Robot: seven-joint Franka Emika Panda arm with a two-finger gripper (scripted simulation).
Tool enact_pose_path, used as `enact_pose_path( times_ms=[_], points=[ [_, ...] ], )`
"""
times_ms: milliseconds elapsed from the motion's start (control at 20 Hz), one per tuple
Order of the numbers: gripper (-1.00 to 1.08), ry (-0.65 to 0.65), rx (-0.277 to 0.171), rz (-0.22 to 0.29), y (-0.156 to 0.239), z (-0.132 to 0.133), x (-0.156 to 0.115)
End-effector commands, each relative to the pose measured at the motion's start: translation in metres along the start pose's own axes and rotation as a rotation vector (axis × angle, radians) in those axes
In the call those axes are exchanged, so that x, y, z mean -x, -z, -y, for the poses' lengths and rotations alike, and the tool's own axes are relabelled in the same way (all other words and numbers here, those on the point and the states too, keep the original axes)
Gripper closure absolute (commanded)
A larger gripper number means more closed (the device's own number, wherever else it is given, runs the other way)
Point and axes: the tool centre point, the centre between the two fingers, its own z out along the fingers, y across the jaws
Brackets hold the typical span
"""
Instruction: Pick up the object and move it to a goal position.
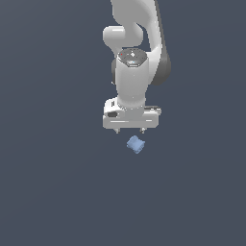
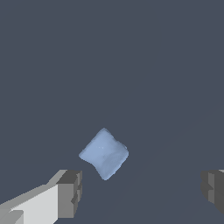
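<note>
White, glossy Panda arm with dark joint bands

The rounded white robot arm (image 1: 137,43) carries a grey disc cap with red marks and a boxy white gripper (image 1: 129,130); its blocky dark-grey fingertip pads (image 2: 70,193) sit on white finger bodies.

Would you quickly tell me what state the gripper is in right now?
Gripper: open, holding nothing; the small light-blue cube-shaped block lies apart from both fingers.

I am seeing the block (image 1: 136,144) lying on the worktop (image 1: 53,192), just below the tool (image 1: 129,130) in the exterior view, apart from both spread fingers (image 2: 70,192).
</note>
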Motion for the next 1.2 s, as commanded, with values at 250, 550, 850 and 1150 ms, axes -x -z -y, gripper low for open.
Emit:
enact_pose_path(
  times_ms=[250,550,850,1150],
  points=[
    [-0.92,-0.001,-0.016,0.018,-0.006,0.010,0.005],
    [-0.92,0.004,-0.036,0.043,-0.014,0.023,0.012],
    [-0.92,-0.016,-0.033,0.042,-0.015,0.022,0.012],
    [-0.92,-0.081,-0.028,0.044,-0.023,0.024,0.013]
  ],
)
